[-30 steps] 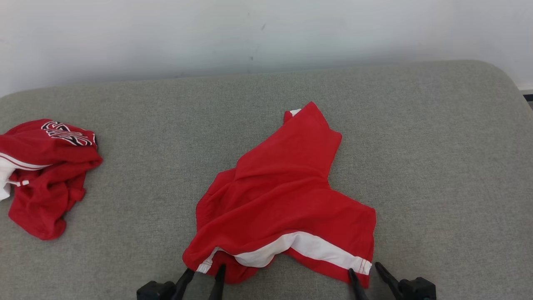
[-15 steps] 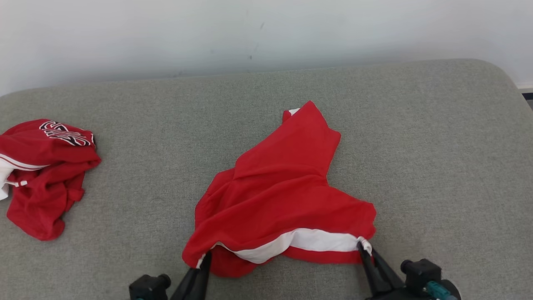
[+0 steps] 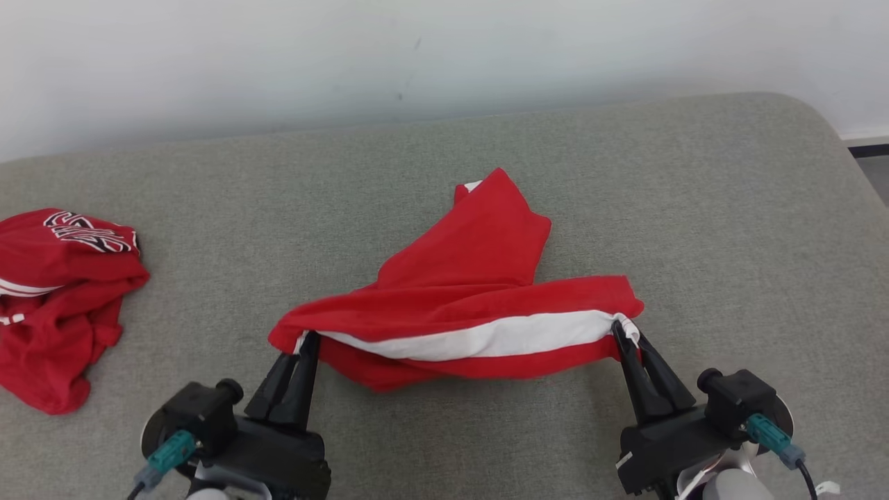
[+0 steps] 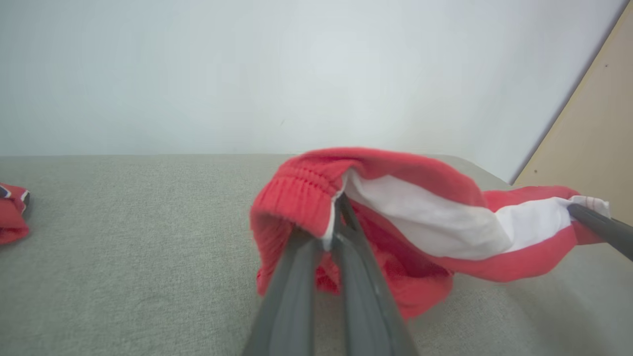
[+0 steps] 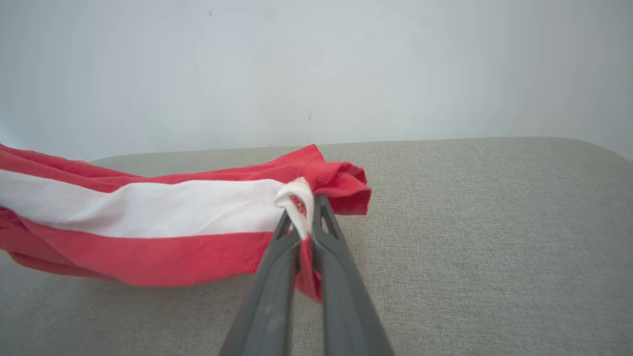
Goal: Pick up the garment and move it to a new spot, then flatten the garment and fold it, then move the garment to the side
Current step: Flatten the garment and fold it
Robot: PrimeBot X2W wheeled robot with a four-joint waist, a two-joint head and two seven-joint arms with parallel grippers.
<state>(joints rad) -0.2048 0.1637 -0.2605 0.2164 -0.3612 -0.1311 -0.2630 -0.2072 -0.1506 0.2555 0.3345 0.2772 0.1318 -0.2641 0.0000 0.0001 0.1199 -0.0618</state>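
Since both near corners of the red garment [image 3: 479, 278] are clamped, one by the left gripper [image 3: 308, 338] and one by the right gripper [image 3: 620, 328], the pick-up step looks to be underway. The white-striped edge is held just above the grey cushion [image 3: 729, 229], toward its front, while the rest is draped on its middle. Next, an even lift is likely needed so it's carried to a fresh patch of cushion.

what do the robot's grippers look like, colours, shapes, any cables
The left gripper and right gripper match: two long, tapering dark grey fingers on a blocky black body, each with a teal cable connector plugged in at the outer side.
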